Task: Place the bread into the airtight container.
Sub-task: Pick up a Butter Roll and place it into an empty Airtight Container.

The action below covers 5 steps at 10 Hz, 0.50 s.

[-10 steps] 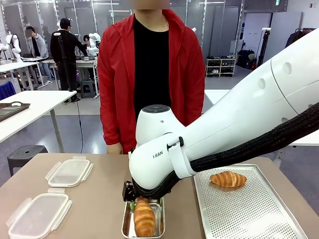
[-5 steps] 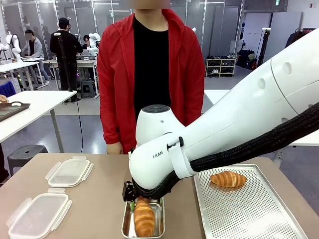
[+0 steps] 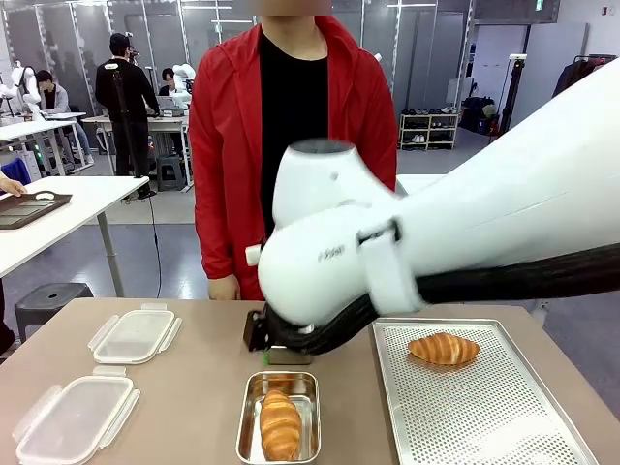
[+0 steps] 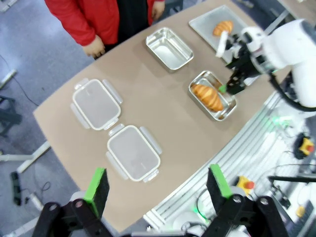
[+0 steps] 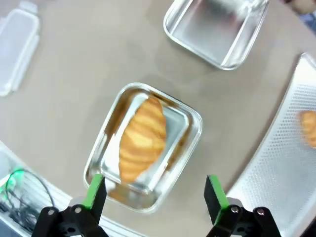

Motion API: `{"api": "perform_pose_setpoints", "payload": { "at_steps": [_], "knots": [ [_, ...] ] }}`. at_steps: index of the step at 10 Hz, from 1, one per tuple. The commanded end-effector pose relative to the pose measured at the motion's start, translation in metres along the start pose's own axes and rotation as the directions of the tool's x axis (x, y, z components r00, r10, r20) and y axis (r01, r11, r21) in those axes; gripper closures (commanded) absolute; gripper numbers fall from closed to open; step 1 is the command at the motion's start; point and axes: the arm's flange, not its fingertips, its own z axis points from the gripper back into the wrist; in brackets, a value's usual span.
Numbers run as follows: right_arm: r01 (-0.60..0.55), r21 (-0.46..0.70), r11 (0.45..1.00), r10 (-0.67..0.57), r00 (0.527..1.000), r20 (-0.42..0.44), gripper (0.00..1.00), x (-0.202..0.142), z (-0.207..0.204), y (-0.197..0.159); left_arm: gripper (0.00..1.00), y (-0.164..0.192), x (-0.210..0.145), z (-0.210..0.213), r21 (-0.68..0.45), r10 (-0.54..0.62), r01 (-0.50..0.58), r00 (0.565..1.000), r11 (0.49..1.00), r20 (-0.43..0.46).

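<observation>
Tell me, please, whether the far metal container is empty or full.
Empty: the far container shows bare metal inside; the croissant lies in the near container.

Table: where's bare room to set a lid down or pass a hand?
Free: the table strip between the two lids and the steel containers; also the robot-side half of the tray, clear of its croissant. Crowded: the filled container, with the right gripper above it.

Bread (image 3: 280,424): golden-brown croissant, ridged, lying flat lengthwise inside the container, lower centre of frame.
Container (image 3: 308,426): shiny rectangular metal, rounded corners, upright, uncovered.
</observation>
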Motion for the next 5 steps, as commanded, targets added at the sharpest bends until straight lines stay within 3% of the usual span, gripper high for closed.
{"api": "perform_pose_setpoints", "payload": {
  "at_steps": [1,3,5],
  "knots": [
    [-0.095,0.007,0.995,0.095,0.995,0.013,0.0,-0.029,0.046,-0.038,0.0,0.001,0.0,0.001,-0.003,-0.018,0.018,1.0,1.0,0.003],
    [-0.18,-0.027,0.983,0.181,0.982,0.051,0.0,-0.051,0.09,-0.085,0.0,0.001,0.0,0.001,-0.003,-0.018,0.018,1.0,1.0,0.003],
    [-0.232,0.058,0.971,0.222,0.964,0.149,0.0,-0.08,0.132,-0.129,0.0,0.001,0.0,0.001,-0.003,-0.018,0.018,1.0,1.0,0.003]
  ]
}}
